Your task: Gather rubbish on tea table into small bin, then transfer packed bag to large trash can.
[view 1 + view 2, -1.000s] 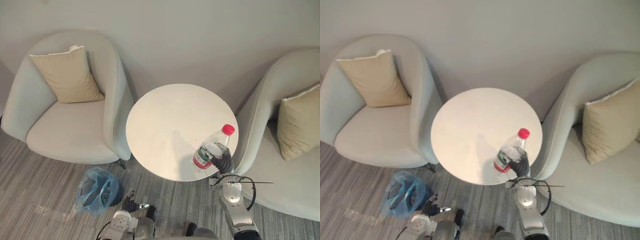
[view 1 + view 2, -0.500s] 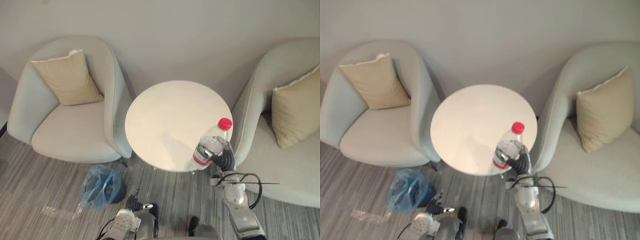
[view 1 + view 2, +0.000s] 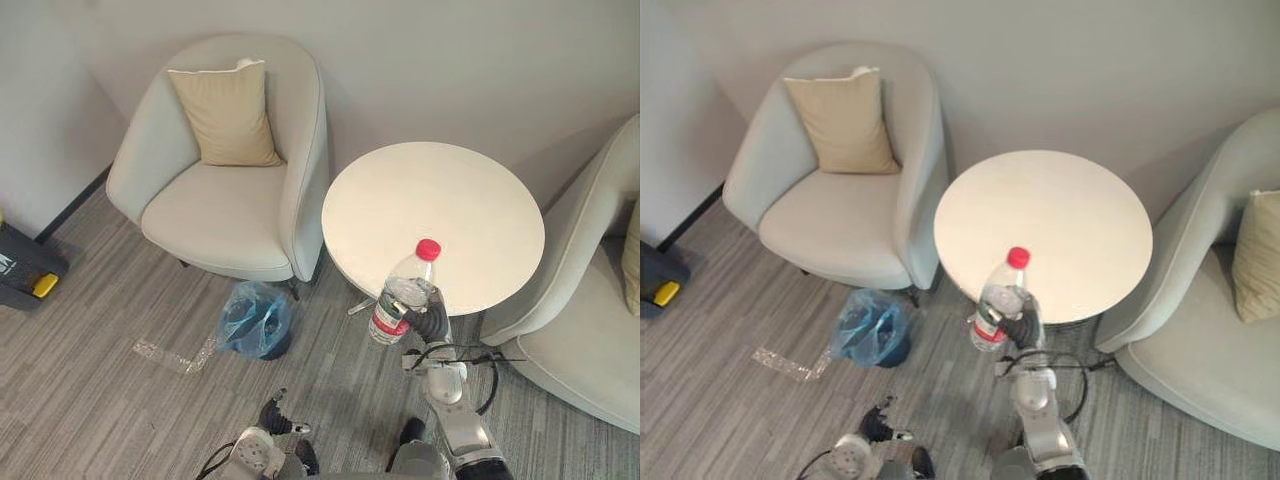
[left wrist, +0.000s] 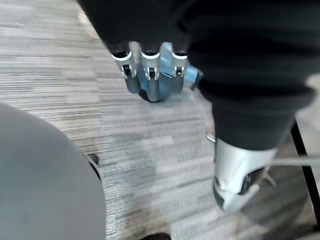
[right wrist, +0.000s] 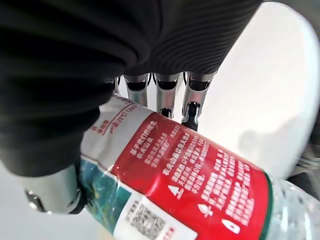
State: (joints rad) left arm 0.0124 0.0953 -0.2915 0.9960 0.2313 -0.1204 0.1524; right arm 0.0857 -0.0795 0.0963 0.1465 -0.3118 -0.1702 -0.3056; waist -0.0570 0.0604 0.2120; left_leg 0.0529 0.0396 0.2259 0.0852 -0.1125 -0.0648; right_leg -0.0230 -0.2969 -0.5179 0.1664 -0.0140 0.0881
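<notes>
Bottle (image 3: 398, 300) held at the table's (image 3: 450, 200) near edge.
Right hand (image 3: 432, 322) curls round the bottle; left hand (image 4: 152, 75) open, empty.

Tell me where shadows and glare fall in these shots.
Left eye view: even, soft light; the armchair throws a faint shadow on the wall, and the tea table shows no hard glare. Right wrist view: the tea table is very bright, with a soft grey shadow patch past the bottle in the right hand.

Clear red-capped bottle (image 3: 402, 297) tilted in fingers (image 5: 163, 97), blue-bagged bin (image 3: 255, 320) on floor (image 3: 120, 400)
</notes>
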